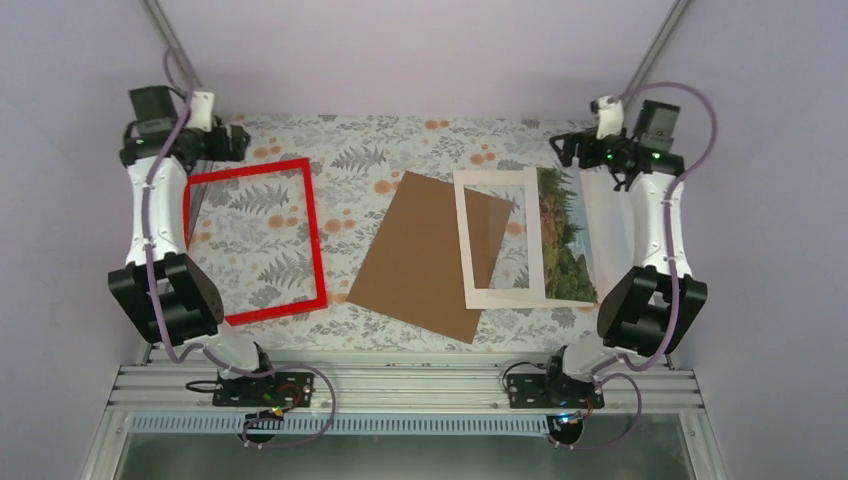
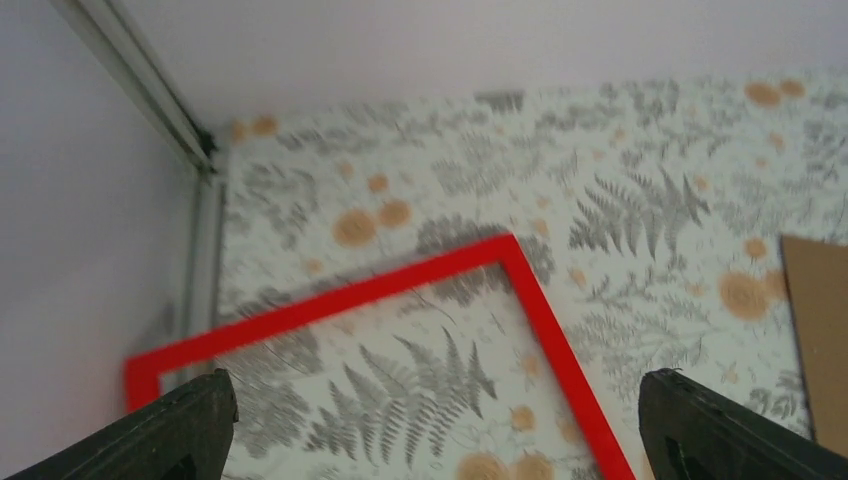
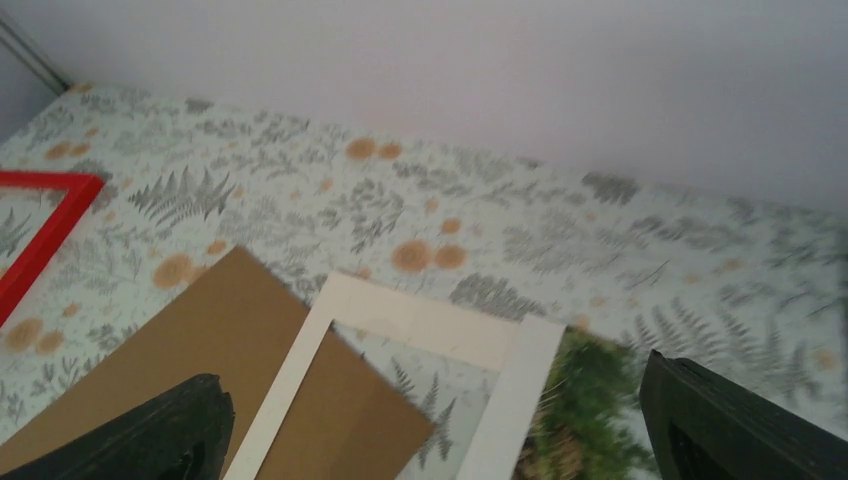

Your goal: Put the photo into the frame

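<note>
Fern-print table (image 1: 400, 145): frame (image 1: 316, 240) left, photo (image 1: 565, 235) right; left end effector (image 2: 435, 400), right end effector (image 3: 432, 385) wide, empty. Pre-grasp step; next, pinch frame edge.

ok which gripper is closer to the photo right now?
Right. The right gripper hangs open just past the photo's far edge, at the table's far right. The left gripper is across the table, open by the frame's far edge.
</note>
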You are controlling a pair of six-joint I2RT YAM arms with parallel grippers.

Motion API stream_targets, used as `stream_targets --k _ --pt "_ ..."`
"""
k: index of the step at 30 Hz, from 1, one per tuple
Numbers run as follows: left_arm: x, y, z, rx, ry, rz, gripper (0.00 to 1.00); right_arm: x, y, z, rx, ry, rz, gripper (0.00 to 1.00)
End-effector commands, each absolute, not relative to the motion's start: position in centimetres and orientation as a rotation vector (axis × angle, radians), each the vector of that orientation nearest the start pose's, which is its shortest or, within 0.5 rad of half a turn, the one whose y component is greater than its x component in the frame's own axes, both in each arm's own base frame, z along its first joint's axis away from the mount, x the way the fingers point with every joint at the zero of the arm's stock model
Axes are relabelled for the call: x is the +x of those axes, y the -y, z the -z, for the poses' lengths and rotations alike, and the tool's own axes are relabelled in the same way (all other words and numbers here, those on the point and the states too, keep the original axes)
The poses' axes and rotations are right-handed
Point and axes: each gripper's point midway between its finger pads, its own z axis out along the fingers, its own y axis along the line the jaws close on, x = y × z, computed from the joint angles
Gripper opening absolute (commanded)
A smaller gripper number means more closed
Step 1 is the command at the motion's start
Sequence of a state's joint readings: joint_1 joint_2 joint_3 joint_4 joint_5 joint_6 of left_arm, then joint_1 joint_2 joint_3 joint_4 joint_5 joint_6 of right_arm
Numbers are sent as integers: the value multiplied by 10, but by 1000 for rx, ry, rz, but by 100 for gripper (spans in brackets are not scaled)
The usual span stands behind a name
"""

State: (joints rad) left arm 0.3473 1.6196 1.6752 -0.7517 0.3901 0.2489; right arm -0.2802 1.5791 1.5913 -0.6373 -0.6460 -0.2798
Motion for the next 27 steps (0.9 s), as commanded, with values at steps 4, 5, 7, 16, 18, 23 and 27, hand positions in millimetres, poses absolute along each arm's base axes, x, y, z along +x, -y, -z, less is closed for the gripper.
stream_targets --k 4,5,7,16,18,23,27 --pt "432 -43 -219 80 -2354 157 100 447 -18 -270 -369 -2051 -350 100" --pt "428 -34 -204 75 -2386 173 100 445 -22 -264 -376 -2054 -347 100" --pt "420 -19 -182 62 -2431 194 100 440 -32 -250 -398 -2060 -338 100" --pt "388 39 -98 -24 -2625 201 100 422 -55 -246 -461 -2001 -273 100" --pt "386 45 -86 -58 -2656 183 100 419 -56 -251 -463 -1977 -257 100" --pt "391 55 -62 -140 -2708 124 100 410 -59 -266 -477 -1915 -230 100" --pt "394 60 -45 -166 -2732 73 96 405 -61 -273 -498 -1882 -220 100"
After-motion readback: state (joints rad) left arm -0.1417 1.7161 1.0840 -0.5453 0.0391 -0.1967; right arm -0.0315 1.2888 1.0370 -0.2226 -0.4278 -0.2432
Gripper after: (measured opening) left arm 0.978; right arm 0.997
